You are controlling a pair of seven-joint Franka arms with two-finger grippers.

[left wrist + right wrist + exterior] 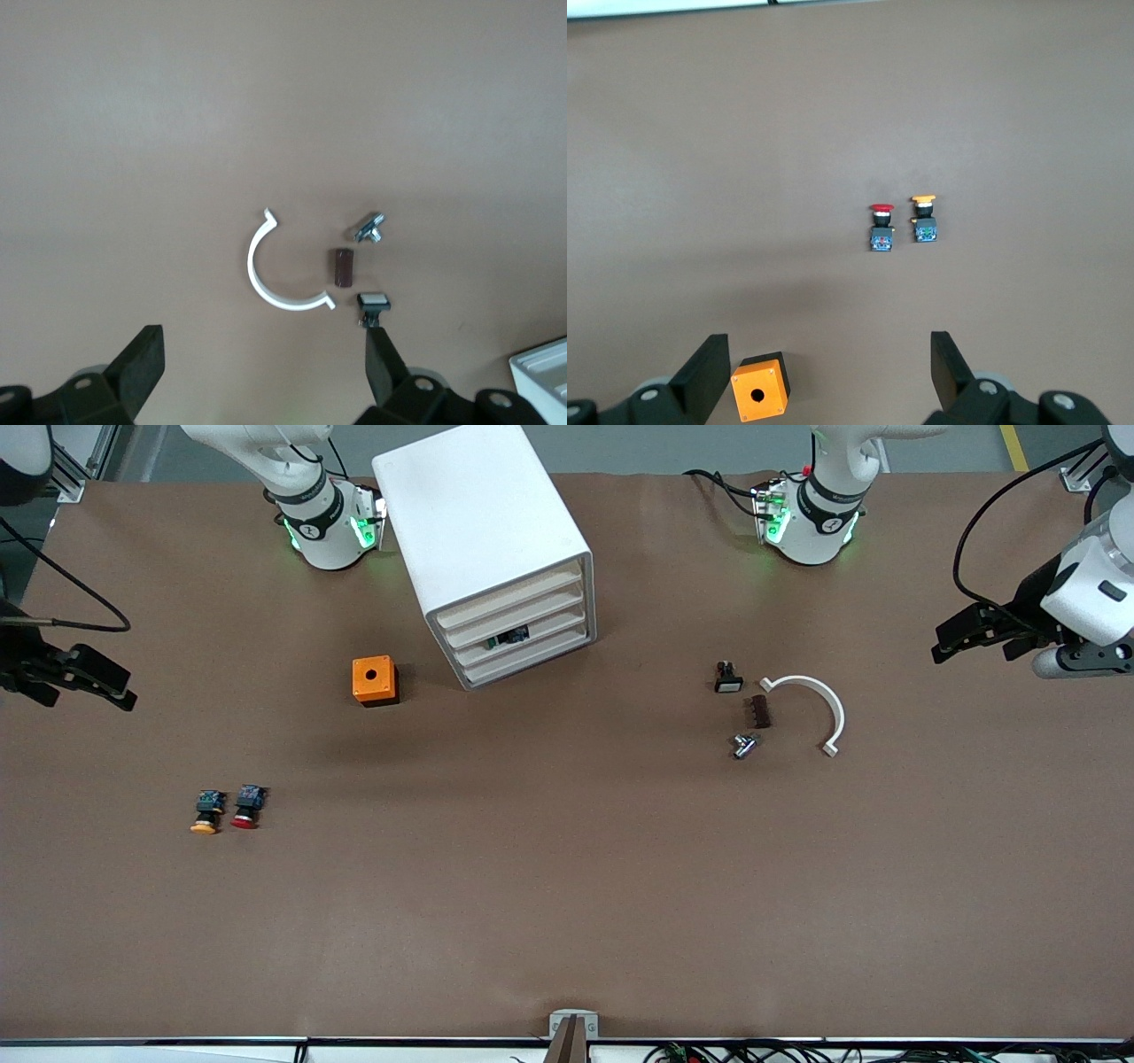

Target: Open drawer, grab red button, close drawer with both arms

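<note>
Spreading wide with nothing between them, the fingers of the left gripper (961,640) hang over bare table at the left arm's end, while the right gripper (93,682), its fingers equally parted and empty, hangs over the table at the right arm's end. Both arms are moving, clear of the work. Between their bases stands the white cabinet (483,540), its four drawers all pushed in; a small dark item shows through the gap at the third drawer (524,638) from the top. An orange cube (375,680) with a round hole sits beside the cabinet toward the right arm's end. Nearer the front camera, the red-capped button (247,807) lies on its side just beside a yellow-capped button (207,812). Toward the left arm's end lie a white curved clip (815,708), a brown block (757,712), a small black switch (727,677) and a metal fitting (743,746)
</note>
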